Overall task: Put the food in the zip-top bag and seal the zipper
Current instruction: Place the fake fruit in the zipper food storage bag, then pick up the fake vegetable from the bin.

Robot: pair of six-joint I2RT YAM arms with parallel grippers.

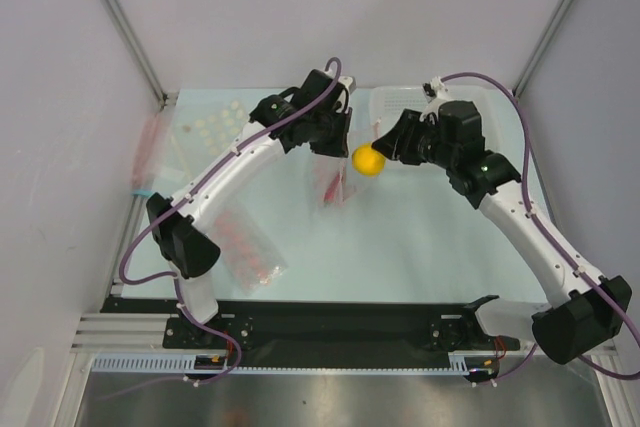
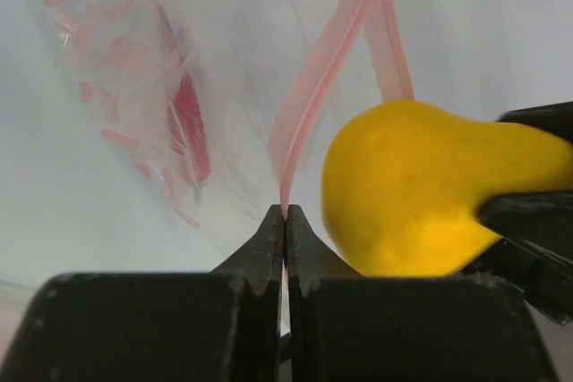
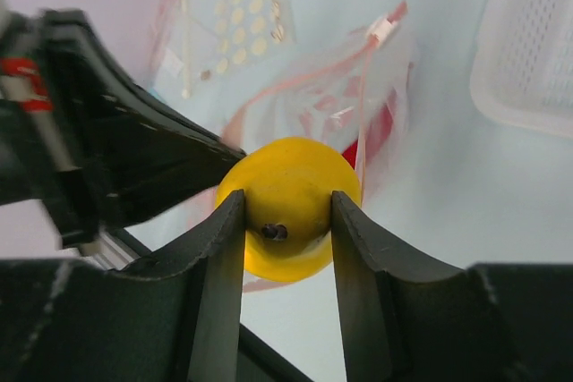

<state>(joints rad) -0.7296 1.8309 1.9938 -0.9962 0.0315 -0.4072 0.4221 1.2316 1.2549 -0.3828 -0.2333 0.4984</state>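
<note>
The left gripper [image 2: 285,215], pressed shut, pinches the zipper [image 2: 315,87]; the right gripper [image 3: 286,210] clamps the pear [image 3: 288,165] just beside those fingers. It should steer the pear between the parted strips of the bag [image 2: 134,87].

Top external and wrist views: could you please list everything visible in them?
zip-top bag: one, clear, table centre
zipper: one, pink-red, along the bag's mouth
chili pepper: one, red, inside the bag
pear-like fruit: one, yellow, at the bag's mouth
pale-piece packet: one, clear, far left
pink-piece packet: one, clear, near left
mesh tray: one, white, far right
left fingers: two, black, shut on the zipper
right fingers: two, black, gripping the pear-like fruit
</note>
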